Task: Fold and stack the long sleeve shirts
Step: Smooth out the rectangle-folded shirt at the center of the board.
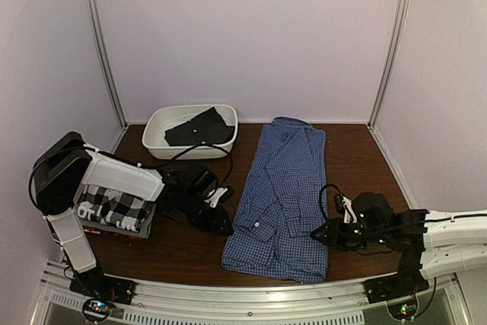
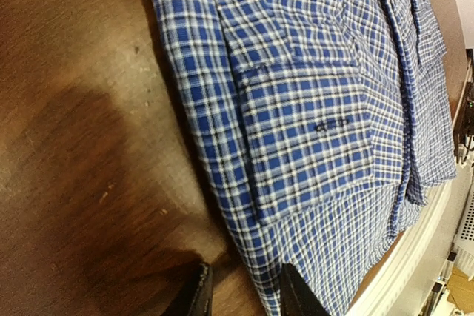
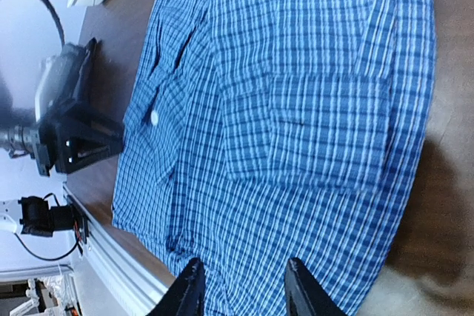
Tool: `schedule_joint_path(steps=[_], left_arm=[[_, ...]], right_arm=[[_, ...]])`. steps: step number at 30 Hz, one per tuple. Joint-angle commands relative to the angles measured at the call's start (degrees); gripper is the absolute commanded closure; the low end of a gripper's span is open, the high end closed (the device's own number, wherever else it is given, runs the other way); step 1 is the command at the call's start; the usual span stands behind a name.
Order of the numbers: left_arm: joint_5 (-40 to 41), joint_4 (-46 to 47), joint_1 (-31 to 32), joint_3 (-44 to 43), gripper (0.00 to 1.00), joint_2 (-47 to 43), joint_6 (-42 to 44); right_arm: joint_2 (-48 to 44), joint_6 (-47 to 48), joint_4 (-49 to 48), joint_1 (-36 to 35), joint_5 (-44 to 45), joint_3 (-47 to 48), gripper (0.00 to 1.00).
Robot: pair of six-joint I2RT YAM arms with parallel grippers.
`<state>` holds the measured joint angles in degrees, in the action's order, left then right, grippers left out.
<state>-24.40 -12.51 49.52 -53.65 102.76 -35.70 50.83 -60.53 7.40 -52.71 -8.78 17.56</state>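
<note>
A blue-and-white check long sleeve shirt (image 1: 281,195) lies flat in the middle of the table, folded into a long strip with its sleeves on top. My left gripper (image 1: 221,222) is low at its left edge. In the left wrist view this gripper (image 2: 248,294) is open, with the shirt's edge and bare table between its fingers. My right gripper (image 1: 321,234) is at the shirt's right edge, and in the right wrist view it (image 3: 244,294) stands open just above the cloth (image 3: 296,123). A black-and-white plaid shirt (image 1: 114,207) tops a folded stack at the left.
A white oval basin (image 1: 156,135) holding a dark garment (image 1: 199,127) stands at the back left. The left arm's white link (image 1: 122,176) hangs over the folded stack. The metal rail (image 1: 251,294) runs along the near table edge, close to the shirt's hem.
</note>
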Motion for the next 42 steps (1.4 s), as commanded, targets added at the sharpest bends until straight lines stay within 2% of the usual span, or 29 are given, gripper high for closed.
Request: schedule_joint_path(steps=[1,5,9,12,17,24,33,39,42], left_arm=[[-1.8,0.6,0.3,2.6,0.67,-1.2,-0.1],[-0.9,-0.1,0.3,3.3,0.68,-3.2,0.4],[1.0,-1.9,0.3,2.5,0.69,-5.9,0.9],[1.5,-2.3,0.3,1.1,0.69,-8.4,1.5],[-2.4,-2.6,1.3,-2.7,0.69,-6.6,3.1],[-8.6,-2.0,4.3,-0.8,0.71,-3.1,5.0],[-9.4,-2.2,5.4,5.7,0.72,-1.0,5.6],[-4.1,-6.9,5.3,0.1,0.71,-4.3,5.3],[-0.9,-9.1,3.5,-3.0,0.68,-6.4,5.0]], right_arm=[[-1.5,-11.7,1.3,-8.9,7.3,-2.2,0.65],[2.0,-17.2,0.0,-16.9,9.1,-3.0,0.66],[4.6,-20.4,0.0,-20.8,9.5,-3.6,0.66],[4.7,-21.4,-0.9,-21.4,8.9,-4.9,0.66],[3.4,-22.7,-0.6,-21.5,7.1,-6.5,0.66],[-2.8,-22.8,7.6,-21.3,14.9,-1.3,0.64],[-6.4,-17.8,8.4,-13.1,15.3,-1.0,0.60],[-5.6,-12.0,6.2,-4.3,9.0,-3.9,0.58],[-6.3,-11.3,4.1,-2.3,6.9,-5.3,0.56]])
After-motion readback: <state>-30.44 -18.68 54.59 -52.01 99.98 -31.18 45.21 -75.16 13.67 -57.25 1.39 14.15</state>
